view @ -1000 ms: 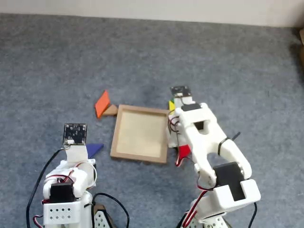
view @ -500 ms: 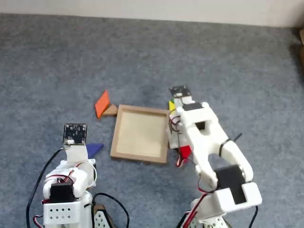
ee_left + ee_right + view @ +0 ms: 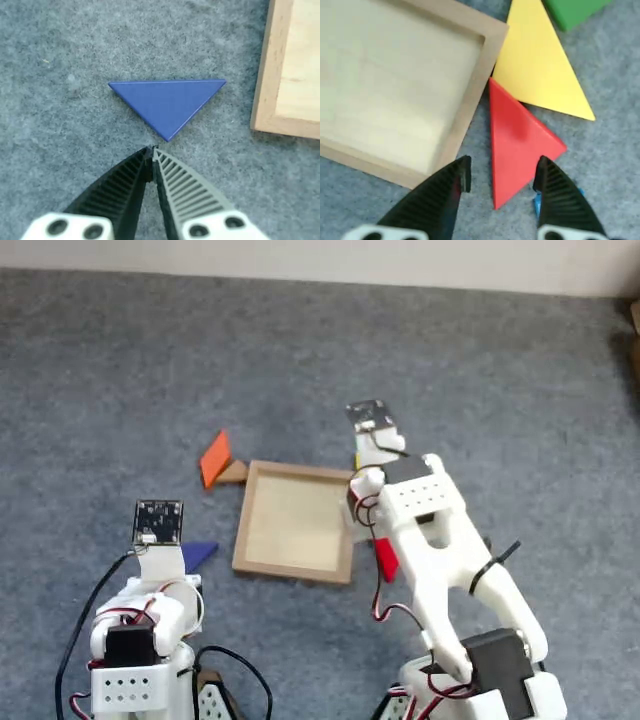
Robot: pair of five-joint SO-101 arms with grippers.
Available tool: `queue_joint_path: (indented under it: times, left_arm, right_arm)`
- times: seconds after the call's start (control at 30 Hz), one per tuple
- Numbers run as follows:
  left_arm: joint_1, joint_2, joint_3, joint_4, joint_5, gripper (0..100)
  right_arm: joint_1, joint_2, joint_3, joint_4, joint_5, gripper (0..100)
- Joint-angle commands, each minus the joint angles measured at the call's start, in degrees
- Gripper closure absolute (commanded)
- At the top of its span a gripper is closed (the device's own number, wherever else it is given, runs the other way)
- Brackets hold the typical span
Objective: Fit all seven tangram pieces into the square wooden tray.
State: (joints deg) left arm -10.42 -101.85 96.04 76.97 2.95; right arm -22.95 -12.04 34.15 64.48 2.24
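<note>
Red triangle lay flat on carpet between the right gripper's wide-spread, empty jaws, just beside the wooden tray's rim; evidently straddled for a pickup. Blue triangle lay just ahead of the left gripper, whose tips met on nothing, probably parked in reserve.

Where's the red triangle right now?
Red triangle lies on the carpet beside the tray's outer edge, next to the yellow triangle, under the open right gripper.

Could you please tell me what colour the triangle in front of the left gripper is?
Blue; the triangle shows best in the left wrist view.
</note>
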Motion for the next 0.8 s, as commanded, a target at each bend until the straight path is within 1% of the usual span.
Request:
queue_joint_path:
  times: [0.0, 0.07, 0.13, 0.33, 0.47, 0.67, 0.77]
  left_arm:
    - [-0.7, -2.0, 1.2, 0.3, -0.4, 99]
    - [-0.7, -2.0, 1.2, 0.3, -0.4, 99]
    - [-0.7, -2.0, 1.2, 0.3, -0.4, 99]
    - [-0.7, -2.0, 1.2, 0.3, -0.4, 99]
    - [-0.7, -2.0, 1.2, 0.3, -0.4, 99]
    - [-0.7, -2.0, 1.2, 0.3, -0.4, 99]
    - [-0.7, -2.0, 1.2, 0.3, -0.4, 99]
  right_arm:
    - [-1.0, -2.8, -2.2, 0.6, 0.4, 70.5]
    - [-1.0, -2.7, -1.8, 0.7, 0.4, 65.0]
    - [-1.1, -2.7, -0.5, 0.3, 0.6, 63.1]
    - [-3.9, -2.7, 1.1, 0.2, 0.6, 63.1]
    - [-4.2, 0.0, 1.0, -1.1, 0.7, 63.1]
    - [-3.5, 10.2, -2.1, -1.4, 0.7, 63.1]
    - [-1.0, 12.4, -4.7, -1.4, 0.6, 63.1]
